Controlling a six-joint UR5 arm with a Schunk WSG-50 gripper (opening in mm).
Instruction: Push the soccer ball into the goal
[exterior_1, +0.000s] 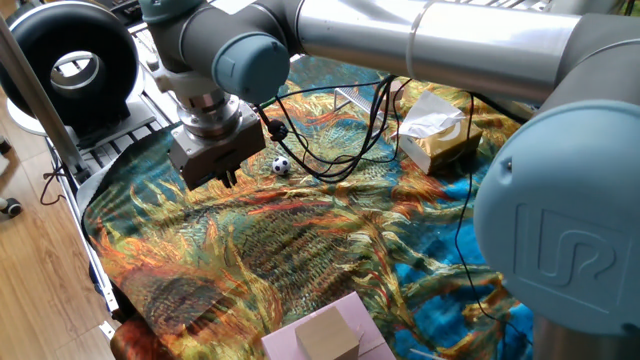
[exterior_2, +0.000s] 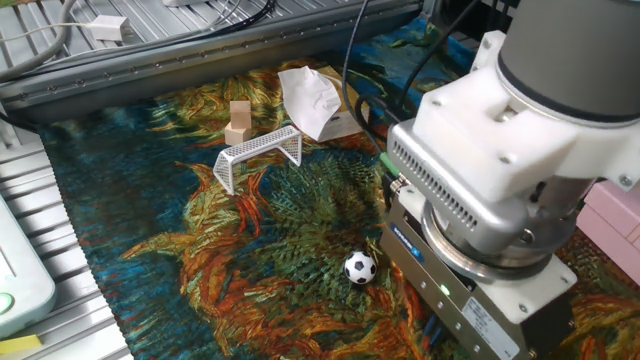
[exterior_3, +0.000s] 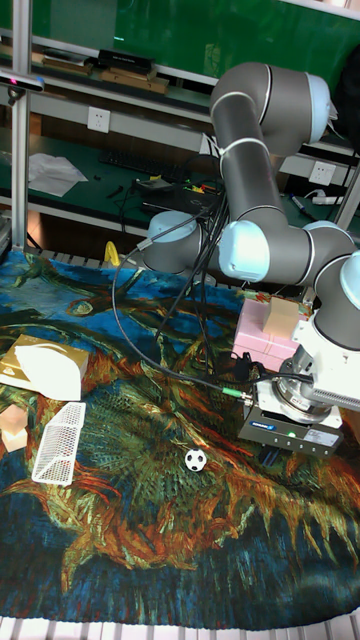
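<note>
The soccer ball is a tiny white ball with black patches, resting on the patterned cloth. The goal, a silver mesh frame, stands well away from it, and only its top edge shows in one fixed view. My gripper hangs low over the cloth a short way beside the ball, on the side away from the goal, and is not touching it. Its dark fingertips look pressed together with nothing between them. In the other fixed view its body hides the fingers.
A tan tissue box and a small wooden block sit near the goal. Black cables trail over the cloth behind the ball. A pink box stands behind the gripper. The cloth's edge meets metal rails.
</note>
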